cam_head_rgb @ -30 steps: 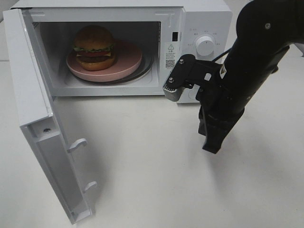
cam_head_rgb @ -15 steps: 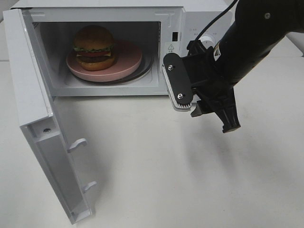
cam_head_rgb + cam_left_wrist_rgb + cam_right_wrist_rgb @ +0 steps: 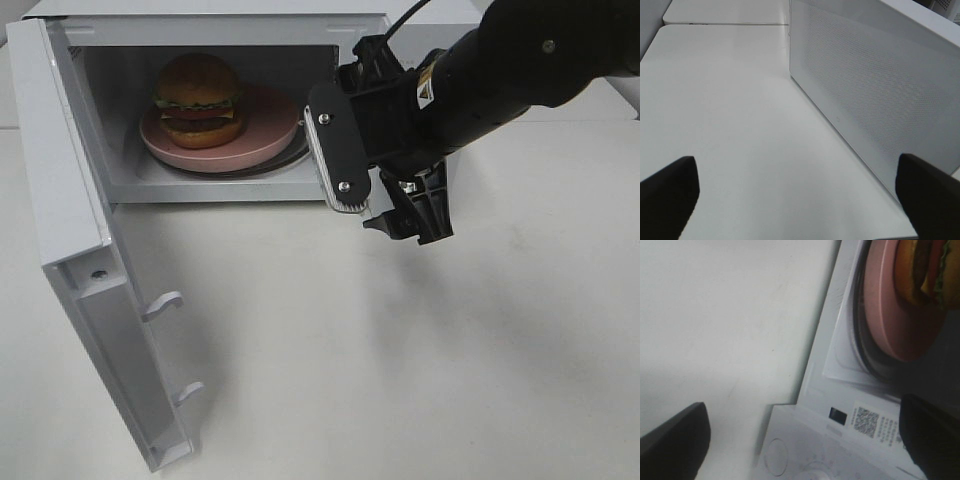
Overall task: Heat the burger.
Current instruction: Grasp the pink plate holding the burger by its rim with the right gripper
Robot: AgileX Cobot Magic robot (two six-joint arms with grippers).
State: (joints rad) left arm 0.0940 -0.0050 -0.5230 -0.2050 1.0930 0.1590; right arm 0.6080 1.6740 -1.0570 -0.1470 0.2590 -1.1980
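From the high camera, the burger (image 3: 198, 100) sits on the pink plate (image 3: 272, 135) inside the microwave (image 3: 200, 9), in the upper left of the frame. The door (image 3: 75, 250) swings wide open toward the lower left. My right gripper (image 3: 389, 218) hangs at upper centre, just in front of the cavity's right edge and above the surface (image 3: 350, 350), with its jaws spread wide and nothing between them. My left arm does not show here. In the left wrist view my left gripper (image 3: 800, 197) is also wide and empty, over bare surface beside a white dotted panel (image 3: 880, 95) that I take for the door's outer face. The right wrist view looks past my open jaws at the burger (image 3: 925, 270) on its plate (image 3: 887, 310), with the printed code label (image 3: 867, 421) and a round dial (image 3: 776, 457) near. I judge reaching in for the burger and plate is the step in hand. Next I must move my right gripper into the cavity toward the burger and plate.
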